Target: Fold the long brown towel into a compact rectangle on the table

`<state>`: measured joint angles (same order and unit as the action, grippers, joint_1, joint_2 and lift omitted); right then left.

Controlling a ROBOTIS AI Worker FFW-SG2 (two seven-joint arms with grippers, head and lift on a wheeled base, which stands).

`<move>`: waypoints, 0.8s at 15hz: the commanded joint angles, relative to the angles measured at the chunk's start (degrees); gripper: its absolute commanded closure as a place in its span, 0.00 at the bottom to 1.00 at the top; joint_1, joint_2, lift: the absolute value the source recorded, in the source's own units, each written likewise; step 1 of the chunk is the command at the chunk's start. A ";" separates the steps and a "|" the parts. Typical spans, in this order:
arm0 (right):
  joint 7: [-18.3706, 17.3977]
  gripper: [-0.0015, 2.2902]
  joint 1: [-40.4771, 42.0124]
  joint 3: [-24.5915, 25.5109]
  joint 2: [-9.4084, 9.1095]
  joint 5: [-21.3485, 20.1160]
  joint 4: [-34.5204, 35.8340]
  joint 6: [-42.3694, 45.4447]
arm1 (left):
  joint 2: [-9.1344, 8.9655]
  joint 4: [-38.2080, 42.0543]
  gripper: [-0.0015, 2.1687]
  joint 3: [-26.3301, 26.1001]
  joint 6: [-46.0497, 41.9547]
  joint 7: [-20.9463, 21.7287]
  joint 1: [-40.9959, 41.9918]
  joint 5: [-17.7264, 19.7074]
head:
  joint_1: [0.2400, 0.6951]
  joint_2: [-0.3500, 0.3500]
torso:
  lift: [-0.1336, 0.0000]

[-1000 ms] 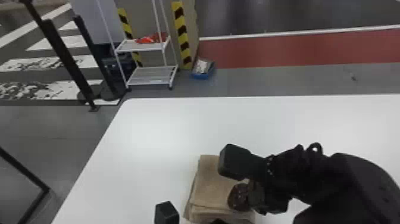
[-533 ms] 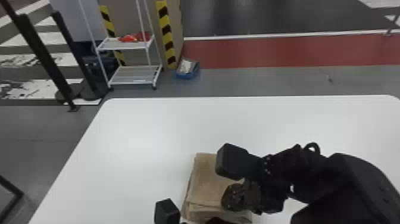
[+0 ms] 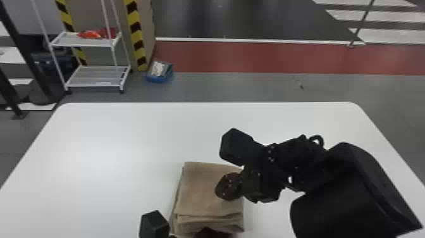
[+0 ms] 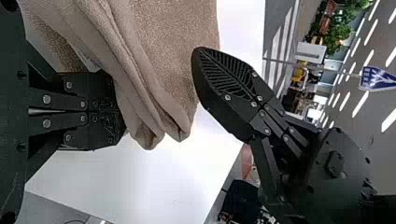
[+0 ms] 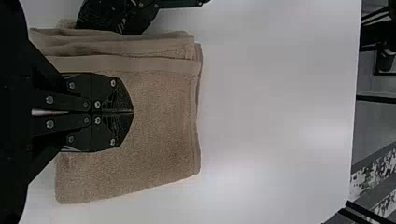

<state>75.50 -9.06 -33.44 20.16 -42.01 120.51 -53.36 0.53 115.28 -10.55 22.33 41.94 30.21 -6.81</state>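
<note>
The bent right arm [image 3: 348, 183] and low left arm [image 3: 155, 224] both have closed jaws, the left's apparently so.

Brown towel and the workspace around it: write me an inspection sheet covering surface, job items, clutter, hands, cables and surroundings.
Surface: white table, smooth and light.
Job's things: brown towel, folded in layers into a stack; the layers nearest the robot lie loose and uneven.
Clutter: blue bin with pale contents, on the floor beyond the table.
Left hand: closed, at the towel's near folds; grip on cloth unclear.
Right hand: closed, over the towel; contact unclear.
Cables: small black loop on the right arm, possibly a cable.
Surroundings: white rack holding something red; red floor strip.
</note>
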 commanded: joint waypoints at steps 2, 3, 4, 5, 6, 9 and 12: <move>-0.62 0.75 0.09 2.68 0.14 0.53 -2.83 2.59 | -0.68 3.38 0.67 0.26 2.59 -1.95 1.26 0.93 | 1.00 0.39 | 0.07; -0.62 0.75 0.18 3.29 0.14 0.70 -3.00 3.12 | -0.68 4.43 0.27 -0.18 3.64 -3.97 2.05 1.45 | 1.00 0.38 | 0.07; -0.62 0.75 0.18 4.08 0.05 1.32 -2.91 3.12 | -0.68 5.05 0.00 -0.88 3.64 -6.00 2.75 1.63 | 1.00 0.38 | 0.07; -0.53 0.75 0.18 5.14 0.14 2.28 -2.83 3.12 | -0.68 5.13 0.00 -1.67 3.64 -7.75 3.10 1.81 | 1.00 0.38 | 0.07; -0.53 0.75 0.18 5.67 0.14 2.55 -2.65 3.12 | -0.68 5.13 0.00 -1.85 4.00 -8.55 3.10 1.81 | 1.00 0.38 | 0.07; -0.53 0.75 1.15 7.07 0.58 3.51 -2.21 3.82 | -0.68 6.80 0.01 -0.88 10.68 -8.55 3.45 1.72 | 1.00 0.36 | 0.07; -0.53 0.75 1.85 7.07 0.58 3.78 -1.77 4.53 | -0.68 8.12 0.01 -0.97 12.61 -8.72 4.33 1.54 | 1.00 0.36 | 0.07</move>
<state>74.97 -7.43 -26.42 20.76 -38.47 118.37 -49.00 0.52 122.89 -11.47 34.37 33.29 34.18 -5.23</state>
